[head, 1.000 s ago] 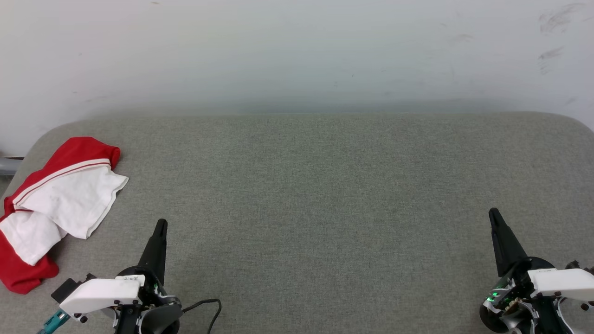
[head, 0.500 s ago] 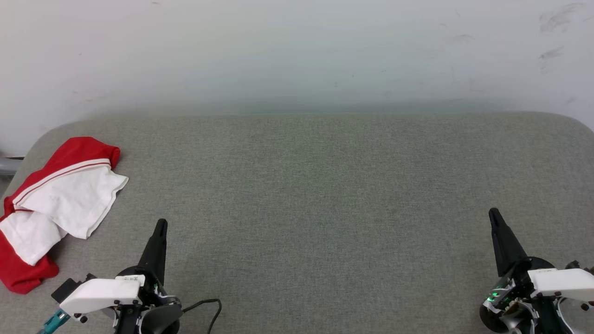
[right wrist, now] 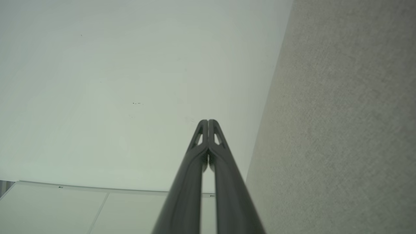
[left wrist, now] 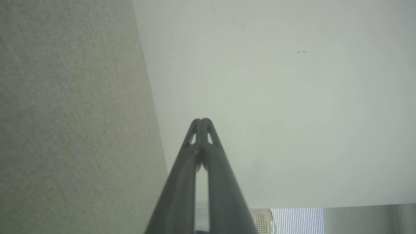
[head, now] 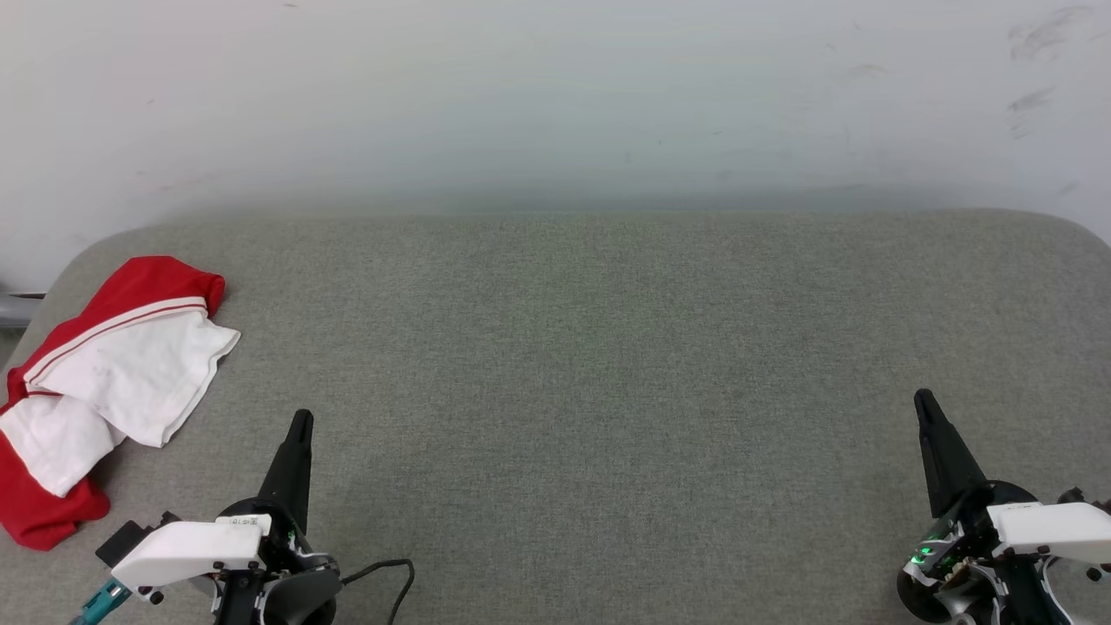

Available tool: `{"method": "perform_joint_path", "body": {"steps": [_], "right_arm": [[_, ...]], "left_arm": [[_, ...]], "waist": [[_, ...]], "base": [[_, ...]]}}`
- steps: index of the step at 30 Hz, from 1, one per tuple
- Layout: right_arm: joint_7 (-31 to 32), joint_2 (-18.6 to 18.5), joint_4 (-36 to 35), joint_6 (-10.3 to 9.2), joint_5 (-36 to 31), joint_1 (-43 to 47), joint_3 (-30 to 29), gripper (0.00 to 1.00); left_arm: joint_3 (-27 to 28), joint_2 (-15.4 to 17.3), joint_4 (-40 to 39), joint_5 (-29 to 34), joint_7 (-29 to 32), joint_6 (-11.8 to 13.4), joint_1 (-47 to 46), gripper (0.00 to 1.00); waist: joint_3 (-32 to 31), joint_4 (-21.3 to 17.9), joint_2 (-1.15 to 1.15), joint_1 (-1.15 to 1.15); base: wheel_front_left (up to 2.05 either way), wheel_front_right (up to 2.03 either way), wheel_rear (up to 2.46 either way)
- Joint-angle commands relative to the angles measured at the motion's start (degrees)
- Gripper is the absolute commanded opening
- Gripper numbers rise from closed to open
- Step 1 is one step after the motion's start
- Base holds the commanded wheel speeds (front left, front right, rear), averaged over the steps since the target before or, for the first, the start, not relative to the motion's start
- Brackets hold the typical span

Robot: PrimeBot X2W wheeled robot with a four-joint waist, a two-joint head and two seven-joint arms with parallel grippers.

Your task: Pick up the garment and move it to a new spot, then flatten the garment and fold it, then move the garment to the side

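The garment, red with white sleeves and striped trim, lies crumpled at the far left edge of the grey padded table. My left gripper hovers to its right near the front edge, shut with nothing in it. At the lower right my right gripper is also shut and holds nothing, far from the garment. In the left wrist view the left gripper points at the wall with tips pressed together. The right gripper looks the same in the right wrist view.
A pale wall rises behind the table's back edge. A black cable loops on the table beside the left arm. A grey pipe end sticks out past the left edge.
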Motion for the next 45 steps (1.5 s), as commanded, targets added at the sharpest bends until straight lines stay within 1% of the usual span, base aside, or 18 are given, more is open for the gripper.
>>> {"method": "perform_joint_path", "body": {"steps": [1, 45], "right_arm": [[-0.1, 0.28, -0.01, -0.03, -0.01, -0.83, 0.02, 0.0], [-0.11, 0.28, -0.02, -0.03, -0.01, -0.83, 0.02, 0.0]], "left_arm": [[0.04, -0.01, -0.02, 0.23, 0.17, 0.0, -0.62, 0.0], [0.04, -0.01, -0.02, 0.23, 0.17, 0.0, -0.62, 0.0]], "waist": [[0.0, 0.0, 0.0, 0.0], [0.0, 0.0, 0.0, 0.0]], "base": [[0.0, 0.0, 0.0], [0.0, 0.0, 0.0]]}}
